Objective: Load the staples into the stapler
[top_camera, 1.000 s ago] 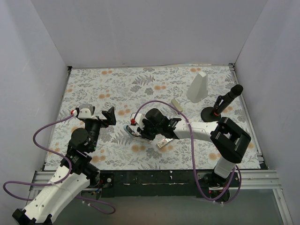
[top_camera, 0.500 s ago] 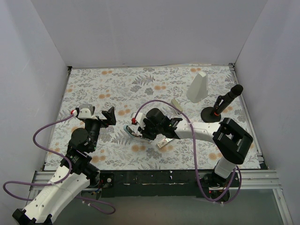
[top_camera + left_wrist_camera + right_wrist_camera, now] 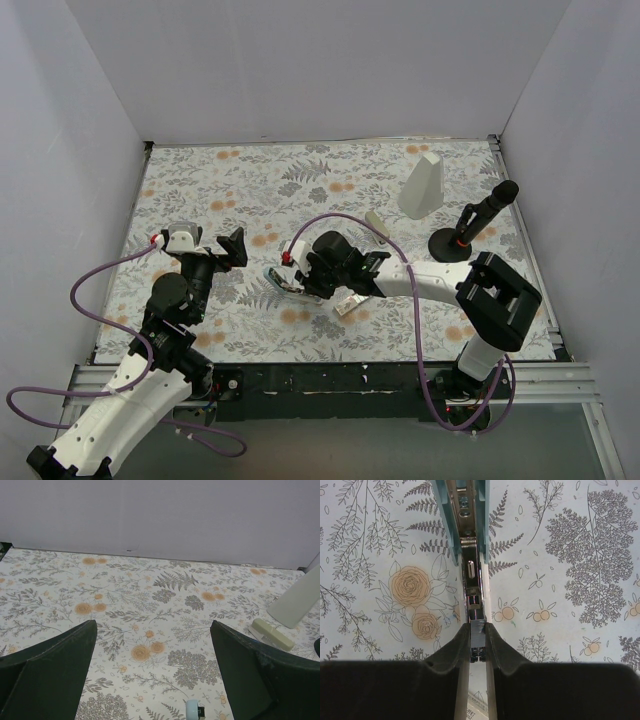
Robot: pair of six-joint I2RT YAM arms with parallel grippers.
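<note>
The flowered bench (image 3: 250, 170) is enclosed by white walls (image 3: 320, 60). Left of the white wedge (image 3: 422, 186) and nearer, the open blue stapler (image 3: 467, 510) is laid. Over it a grey strip (image 3: 478, 630) is pinched by the right end effector (image 3: 478, 639). The left end effector (image 3: 152, 625) is spread wide, empty.

Top external camera: fixed high at the near side, looking down on the whole table (image 3: 200, 180). Left wrist camera: low, facing the far wall (image 3: 160, 515) past the parted left gripper (image 3: 153, 623); shares the beige stapler (image 3: 271, 634) and white block (image 3: 297, 602) with the top view. Right wrist camera: straight down, very near, right gripper (image 3: 477, 628) pinching the staples (image 3: 478, 637) at the stapler (image 3: 470, 510).
</note>
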